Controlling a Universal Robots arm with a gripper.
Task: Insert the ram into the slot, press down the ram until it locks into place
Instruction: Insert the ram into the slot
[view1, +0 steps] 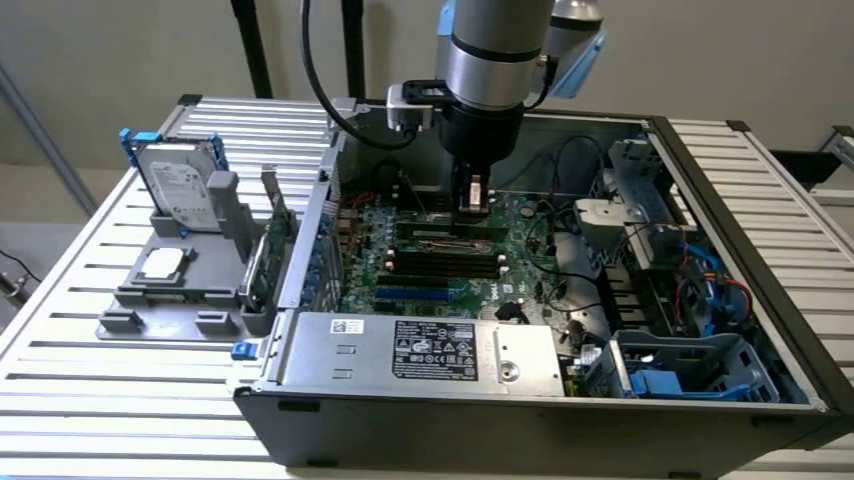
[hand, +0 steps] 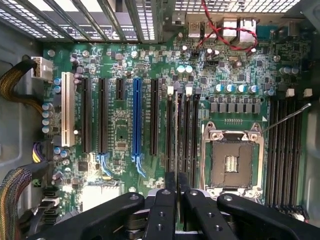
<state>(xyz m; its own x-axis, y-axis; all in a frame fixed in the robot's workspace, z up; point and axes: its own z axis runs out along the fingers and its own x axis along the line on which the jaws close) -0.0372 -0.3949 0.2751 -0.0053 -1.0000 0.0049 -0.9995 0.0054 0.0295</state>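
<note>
Noted narrowed, apparently pinching the top edge of the long, thin dark-green ram stick: black two-fingered claw, directly above the stick's end toward the exterior view's right, stick on edge, long axis along the black motherboard sockets.

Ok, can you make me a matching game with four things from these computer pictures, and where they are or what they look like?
Things:
1. hard drive
2. CPU socket
3. twisted wires
4. gripper

Matches:
A. red
B. above the motherboard, inside the computer case
C. empty, with a silver frame
D. standing on the grey holder, outside the case

Pairs: 1-D, 2-C, 3-A, 4-B
</note>
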